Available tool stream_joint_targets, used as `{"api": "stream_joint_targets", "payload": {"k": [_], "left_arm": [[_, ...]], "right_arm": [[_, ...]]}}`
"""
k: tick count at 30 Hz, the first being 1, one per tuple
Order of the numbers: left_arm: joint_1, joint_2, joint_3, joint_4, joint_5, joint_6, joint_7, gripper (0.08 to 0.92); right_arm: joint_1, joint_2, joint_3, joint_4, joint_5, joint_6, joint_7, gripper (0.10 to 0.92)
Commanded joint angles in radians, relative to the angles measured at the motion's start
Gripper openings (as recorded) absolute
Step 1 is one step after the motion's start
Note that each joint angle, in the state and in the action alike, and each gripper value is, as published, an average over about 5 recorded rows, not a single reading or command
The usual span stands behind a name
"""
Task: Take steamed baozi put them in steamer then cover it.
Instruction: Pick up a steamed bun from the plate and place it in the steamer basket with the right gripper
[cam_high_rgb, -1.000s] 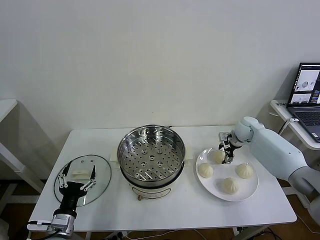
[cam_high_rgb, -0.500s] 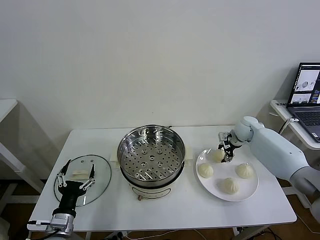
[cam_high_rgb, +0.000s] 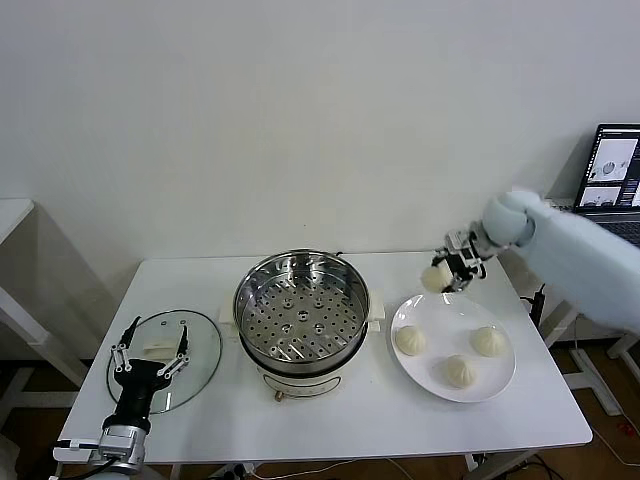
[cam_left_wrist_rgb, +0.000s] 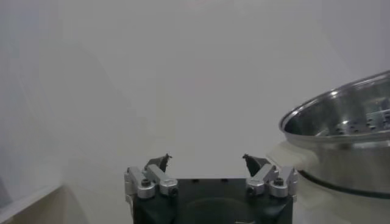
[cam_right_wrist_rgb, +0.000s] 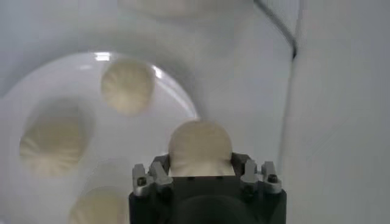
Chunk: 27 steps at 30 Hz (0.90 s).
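Observation:
My right gripper (cam_high_rgb: 447, 272) is shut on one steamed baozi (cam_high_rgb: 434, 278), lifted above the far edge of the white plate (cam_high_rgb: 490, 385); the wrist view shows that baozi (cam_right_wrist_rgb: 200, 145) squeezed between the jaws. Three more baozi (cam_high_rgb: 411, 340) (cam_high_rgb: 489, 340) (cam_high_rgb: 459, 371) rest on the plate. The steamer (cam_high_rgb: 302, 303) stands in the table's middle with its perforated tray bare; its rim (cam_left_wrist_rgb: 341, 119) shows in the left wrist view. The glass cover (cam_high_rgb: 200, 350) lies flat at the left. My left gripper (cam_high_rgb: 151, 352) hovers open over the cover's near side.
A laptop (cam_high_rgb: 612, 180) stands on a side table at the far right. The white table's front edge (cam_high_rgb: 330, 450) runs close below the plate and cover. A wall stands behind the table.
My right gripper closed on the baozi at the plate's far side and raised it off the plate. The left gripper stayed about where it was.

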Motion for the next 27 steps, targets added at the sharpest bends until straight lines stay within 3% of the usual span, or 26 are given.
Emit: {"api": "stream_joint_targets", "payload": {"k": [1, 6, 14, 27], "left_arm": [[-0.003, 0.007, -0.006, -0.005, -0.003, 0.003, 0.003, 0.823], [-0.007, 0.012, -0.011, -0.012, -0.006, 0.007, 0.005, 0.823], [-0.016, 0.023, -0.023, 0.009, -0.018, 0.011, 0.009, 0.823], [-0.032, 0.033, -0.041, 0.037, -0.026, 0.011, 0.014, 0.823]], "right_arm": [[0.362, 0.094, -0.260, 0.141, 0.104, 0.246, -0.064, 0.678], [0.399, 0.264, -0.300, 0.055, 0.055, 0.465, -0.069, 0.672], [0.365, 0.504, -0.298, -0.070, -0.034, 0.626, -0.022, 0.663], [0.181, 0.589, -0.267, -0.173, -0.149, 0.704, 0.028, 0.662]]}}
